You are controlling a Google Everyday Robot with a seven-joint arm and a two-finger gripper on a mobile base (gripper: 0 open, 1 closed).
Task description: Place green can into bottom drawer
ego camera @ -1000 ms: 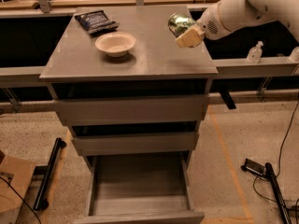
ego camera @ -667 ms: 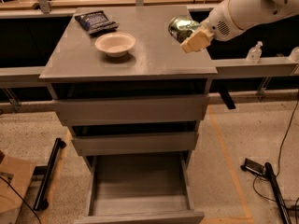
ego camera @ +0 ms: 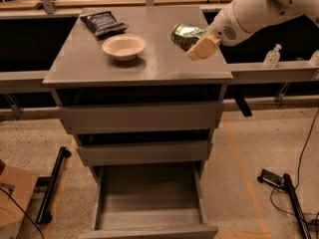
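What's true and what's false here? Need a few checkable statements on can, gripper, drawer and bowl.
1. The bottom drawer is pulled open. True.
2. The can lies in the bottom drawer. False: the gripper holds it above the right side of the top.
3. The bag sits inside the bowl. False: the bag lies on the top behind the bowl.
4. In the view, the bowl is left of the can. True.
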